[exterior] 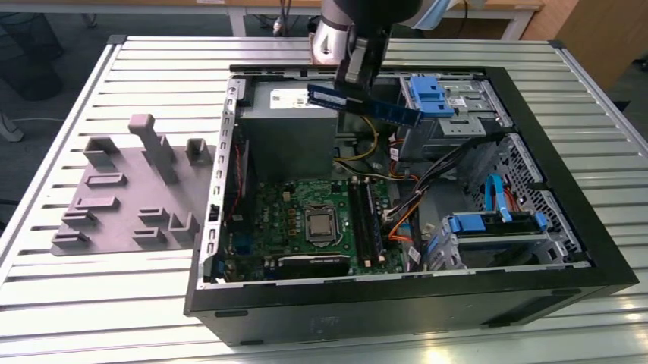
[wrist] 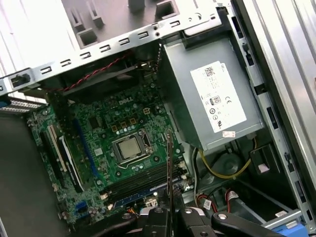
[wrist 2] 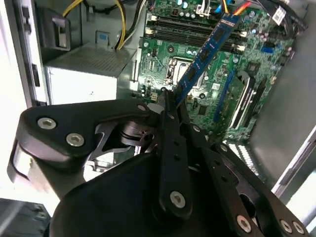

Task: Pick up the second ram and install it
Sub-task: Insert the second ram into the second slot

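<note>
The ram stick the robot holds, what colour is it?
The second ram is blue with dark chips, clearest in the second wrist view.

Arm hanging overhead, tool clamped on the second ram

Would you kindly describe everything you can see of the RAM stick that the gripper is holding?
The second ram is a thin, long blue circuit board with small dark chips along its face. The gripper clamps it partway along its length; both ends jut out, tilted, in the air above the open computer case, touching nothing else.
</note>
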You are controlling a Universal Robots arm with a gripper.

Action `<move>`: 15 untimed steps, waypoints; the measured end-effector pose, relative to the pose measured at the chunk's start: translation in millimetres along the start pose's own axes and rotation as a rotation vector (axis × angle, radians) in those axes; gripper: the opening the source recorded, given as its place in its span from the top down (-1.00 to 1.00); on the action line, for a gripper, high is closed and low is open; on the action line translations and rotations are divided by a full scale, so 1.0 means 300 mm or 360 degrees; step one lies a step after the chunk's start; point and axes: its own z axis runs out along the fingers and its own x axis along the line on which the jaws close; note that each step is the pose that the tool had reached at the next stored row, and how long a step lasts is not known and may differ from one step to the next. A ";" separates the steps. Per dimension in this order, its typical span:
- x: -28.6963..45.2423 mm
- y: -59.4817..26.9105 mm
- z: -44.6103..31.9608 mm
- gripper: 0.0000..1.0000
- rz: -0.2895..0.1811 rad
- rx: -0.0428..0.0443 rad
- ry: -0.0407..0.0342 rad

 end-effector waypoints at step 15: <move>0.001 0.000 0.011 0.73 0.0403 0.0026 -0.0009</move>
